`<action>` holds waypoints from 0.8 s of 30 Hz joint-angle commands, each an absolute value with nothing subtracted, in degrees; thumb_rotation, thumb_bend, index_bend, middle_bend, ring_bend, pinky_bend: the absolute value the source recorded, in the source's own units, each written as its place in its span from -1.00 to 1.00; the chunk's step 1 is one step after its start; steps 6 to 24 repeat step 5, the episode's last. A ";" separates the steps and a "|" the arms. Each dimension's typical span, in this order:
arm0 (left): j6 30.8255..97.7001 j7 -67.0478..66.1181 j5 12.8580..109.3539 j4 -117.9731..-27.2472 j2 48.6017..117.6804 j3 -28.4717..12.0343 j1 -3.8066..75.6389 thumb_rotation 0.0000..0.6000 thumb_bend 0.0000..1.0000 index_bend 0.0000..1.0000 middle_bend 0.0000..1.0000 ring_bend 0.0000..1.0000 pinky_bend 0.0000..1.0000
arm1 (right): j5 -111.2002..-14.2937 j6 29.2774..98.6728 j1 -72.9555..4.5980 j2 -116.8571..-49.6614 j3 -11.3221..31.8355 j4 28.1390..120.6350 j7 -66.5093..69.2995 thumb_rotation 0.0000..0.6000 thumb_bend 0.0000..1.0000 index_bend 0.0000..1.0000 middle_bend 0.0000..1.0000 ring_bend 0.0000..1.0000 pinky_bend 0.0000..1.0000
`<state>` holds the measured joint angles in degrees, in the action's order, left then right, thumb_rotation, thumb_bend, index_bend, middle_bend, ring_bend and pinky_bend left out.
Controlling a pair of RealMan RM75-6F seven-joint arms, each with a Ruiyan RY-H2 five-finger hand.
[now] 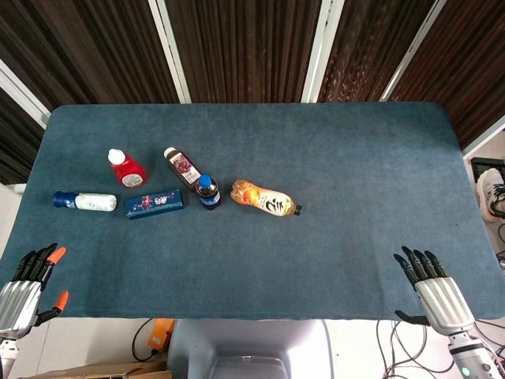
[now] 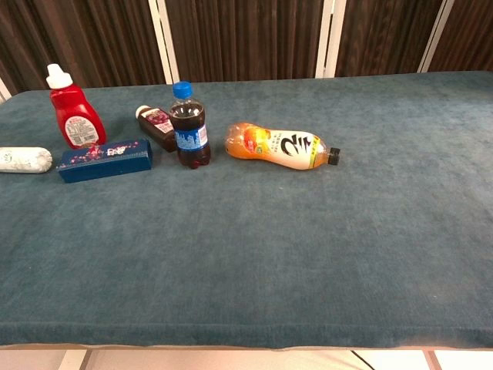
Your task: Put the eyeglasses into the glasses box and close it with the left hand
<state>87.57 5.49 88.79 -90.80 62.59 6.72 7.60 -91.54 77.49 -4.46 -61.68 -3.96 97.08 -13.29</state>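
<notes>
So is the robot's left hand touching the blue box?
Apart. The head view shows the left hand at the table's near-left corner, with bare blue cloth between it and the blue box.

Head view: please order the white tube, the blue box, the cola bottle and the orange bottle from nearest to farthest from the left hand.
From the left hand at the table's near-left corner:
1. White tube, far left.
2. Blue box, beside it.
3. Cola bottle, upright, further right.
4. Orange bottle, lying nearest the centre.

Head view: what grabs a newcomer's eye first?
The orange drink bottle lying on its side mid-table, cap toward the right. Left of it, a cluster: upright cola bottle, red squeeze bottle, closed blue box. Both hands, left hand and right hand, hover open at the near corners.
</notes>
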 commanded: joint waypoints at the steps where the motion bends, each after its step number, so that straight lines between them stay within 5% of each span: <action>1: 87.20 5.42 88.76 -90.59 62.64 6.29 7.42 1.00 -0.22 -0.98 -1.00 -1.00 -1.00 | -91.43 77.18 -4.63 -61.70 -3.96 97.05 -13.34 1.00 -0.93 -1.00 -1.00 -1.00 -1.00; 24: 87.08 5.09 88.68 -90.56 62.78 5.62 7.09 1.00 -0.23 -0.98 -1.00 -1.00 -1.00 | -91.55 77.36 -4.62 -61.53 -4.00 97.07 -12.96 1.00 -0.93 -1.00 -1.00 -1.00 -1.00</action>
